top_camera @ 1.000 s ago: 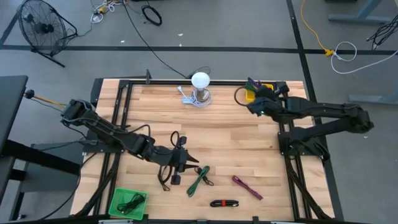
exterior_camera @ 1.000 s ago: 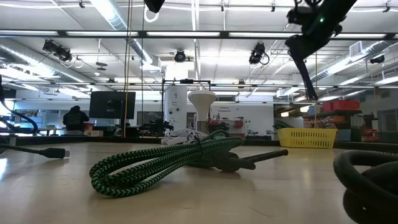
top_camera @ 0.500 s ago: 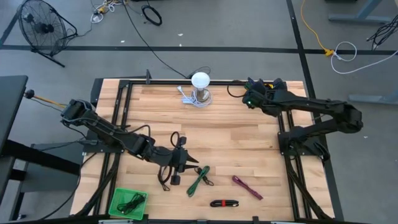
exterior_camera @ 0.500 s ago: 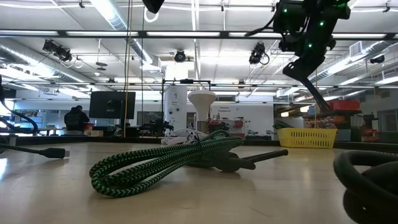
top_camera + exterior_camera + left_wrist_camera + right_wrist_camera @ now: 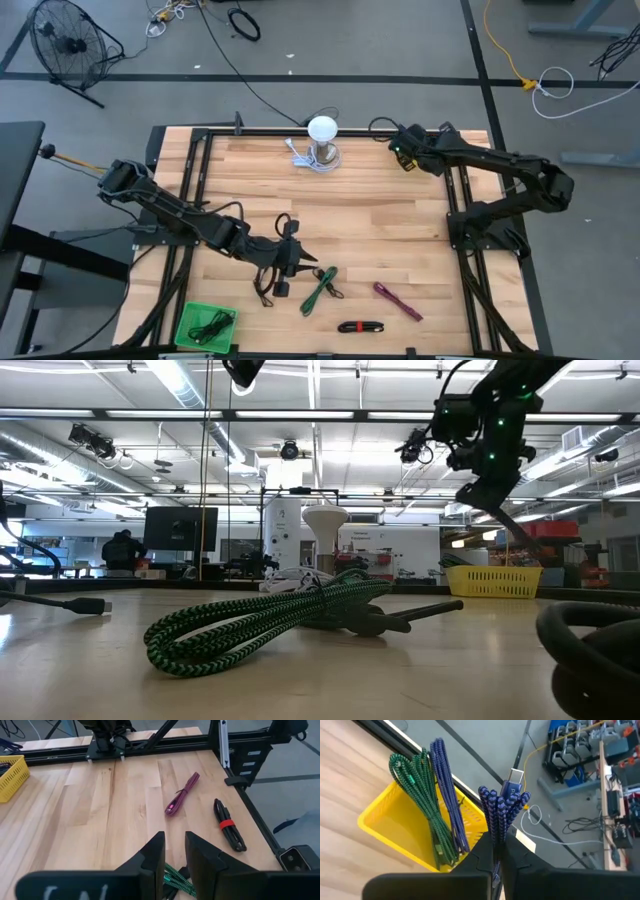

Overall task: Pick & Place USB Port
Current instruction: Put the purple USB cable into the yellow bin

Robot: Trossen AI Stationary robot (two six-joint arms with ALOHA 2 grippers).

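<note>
since a second ago the right gripper (image 5: 403,152) has swung left and farther back, over the yellow plastic basket (image 5: 395,825) at the far right corner, likely to drop its load there. nearest, the left gripper (image 5: 172,851) hovers high at the near middle, fingers narrowly parted and holding nothing, just beside the green-and-black braided cable (image 5: 322,288), probably the next pick. to the right lie a magenta coiled cable (image 5: 181,795) and a black cable with a red tie (image 5: 229,824). the right gripper pinches a blue braided usb cable (image 5: 502,810), looped so it hangs clear above the basket. pale wooden slat tabletop (image 5: 380,230); beyond, a lab with ceiling strip lights.
</note>
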